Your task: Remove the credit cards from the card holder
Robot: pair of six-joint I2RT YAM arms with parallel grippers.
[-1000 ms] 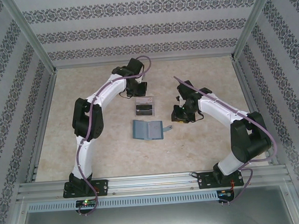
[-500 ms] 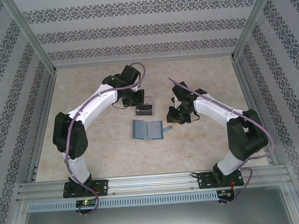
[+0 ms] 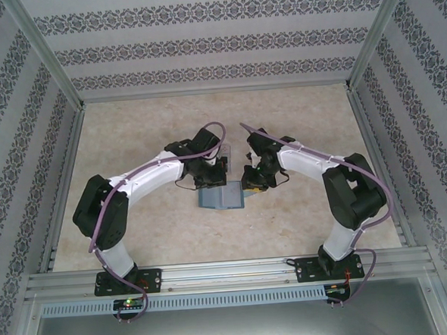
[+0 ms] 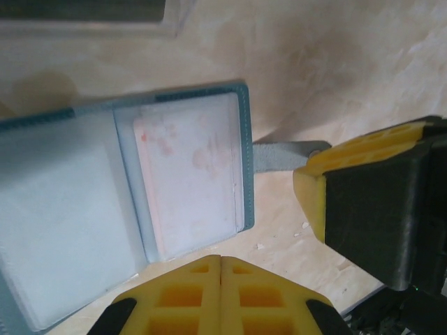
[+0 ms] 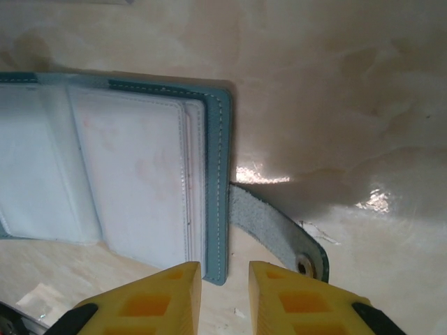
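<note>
The teal card holder lies open and flat on the table, clear sleeves up. A pale card shows through its right-hand sleeve. The strap tab with its snap sticks out from the right edge. My left gripper is shut and empty, hovering over the holder's far edge. My right gripper is open, its fingers either side of the holder's right corner, not clamping it. The right fingers appear in the left wrist view beside the strap.
A clear plastic tray sits just beyond the holder, with a dark strip inside it at the frame's top; the left arm covers it from above. Patterned walls and metal rails surround the marble-look table.
The left arm swung back from the tray toward the holder, now covering the tray. The right gripper slid left to the holder's right edge.
</note>
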